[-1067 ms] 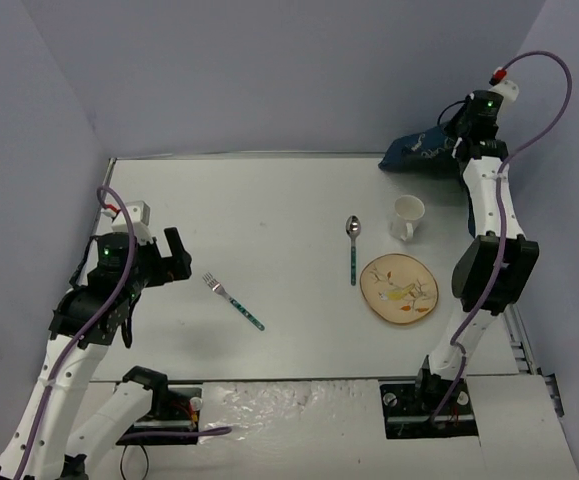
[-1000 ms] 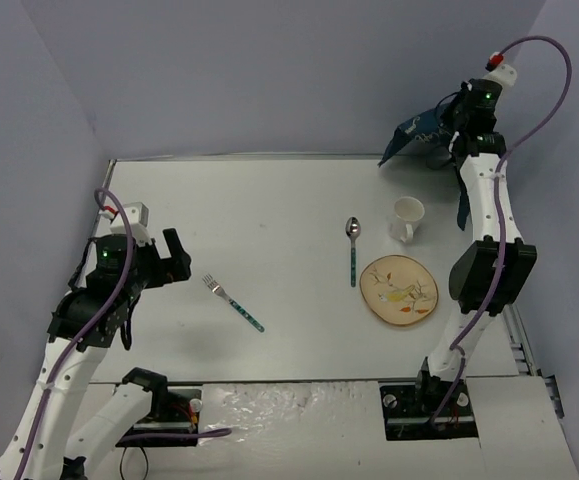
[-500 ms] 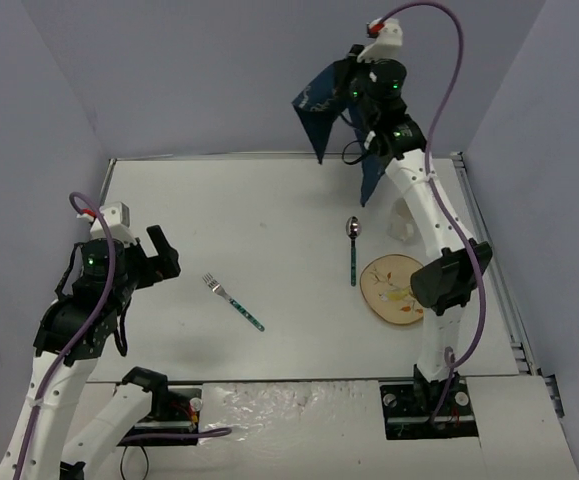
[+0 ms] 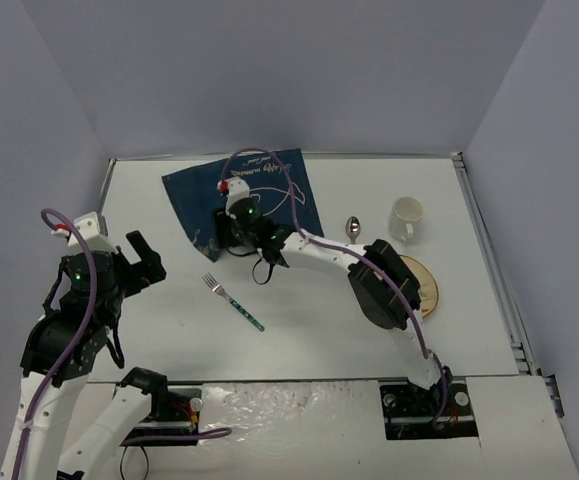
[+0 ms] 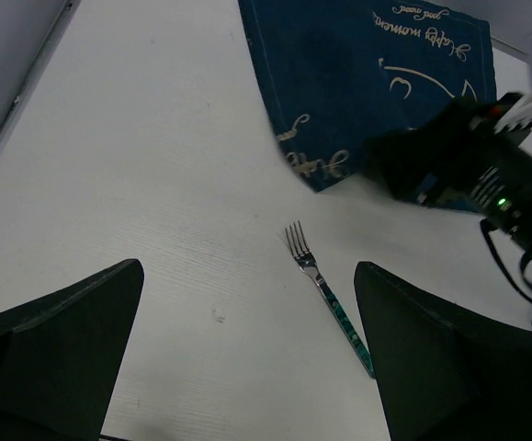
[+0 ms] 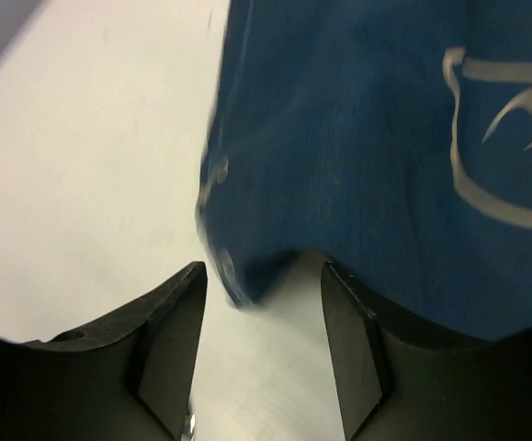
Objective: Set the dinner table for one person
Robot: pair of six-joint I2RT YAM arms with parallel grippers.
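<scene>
Spanning the whole work area under both arms, the large flat white rectangular desk (image 4: 299,345) carries a dark blue gold-printed cloth mat (image 4: 269,190) lying flat at far centre-left. The right tool (image 6: 264,303) sits low at the mat's near-left corner, fingers apart, cloth edge between them unclamped. The left tool (image 5: 247,276) hovers spread wide near a teal-handled metal fork (image 4: 234,302).

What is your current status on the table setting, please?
Left gripper open, empty, hovering. Right gripper jaws open at corner of mat; mat spread on dinner table. Fork lies clear of it.
</scene>
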